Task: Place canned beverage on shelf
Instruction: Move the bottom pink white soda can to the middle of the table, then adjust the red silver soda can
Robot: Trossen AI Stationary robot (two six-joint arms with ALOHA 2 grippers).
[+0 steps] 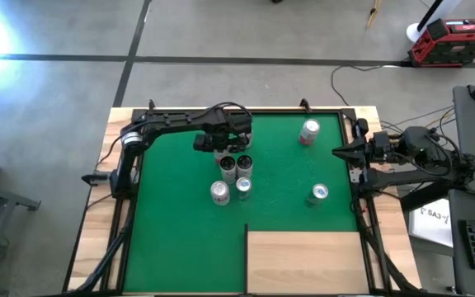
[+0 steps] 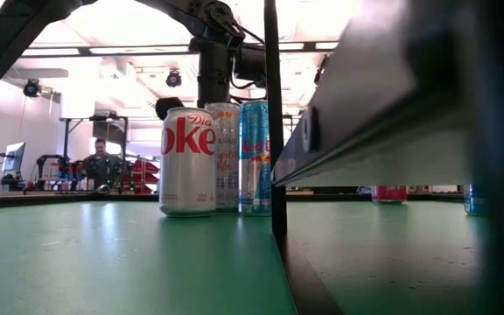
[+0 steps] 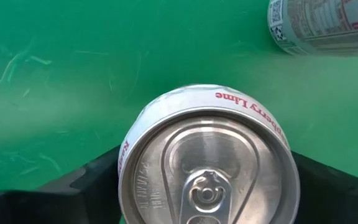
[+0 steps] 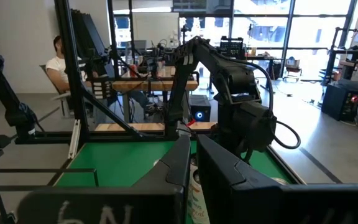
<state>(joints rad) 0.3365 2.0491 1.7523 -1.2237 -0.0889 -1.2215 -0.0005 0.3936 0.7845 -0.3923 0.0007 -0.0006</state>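
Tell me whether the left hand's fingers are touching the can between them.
Cannot tell. In the left wrist view the left hand has a dark finger on each side of the Raspberry Lime can, but the can's rim hides any contact or gap.

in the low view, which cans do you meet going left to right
Diet Coke can → pale can with orange lettering → blue patterned can → red can far back → blue can at the right edge.

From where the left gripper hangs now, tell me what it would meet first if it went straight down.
The left gripper points down over a Raspberry Lime can, whose top sits between its dark fingers. It would meet that can, then the green mat. Its fingers are already about level with the can's top.
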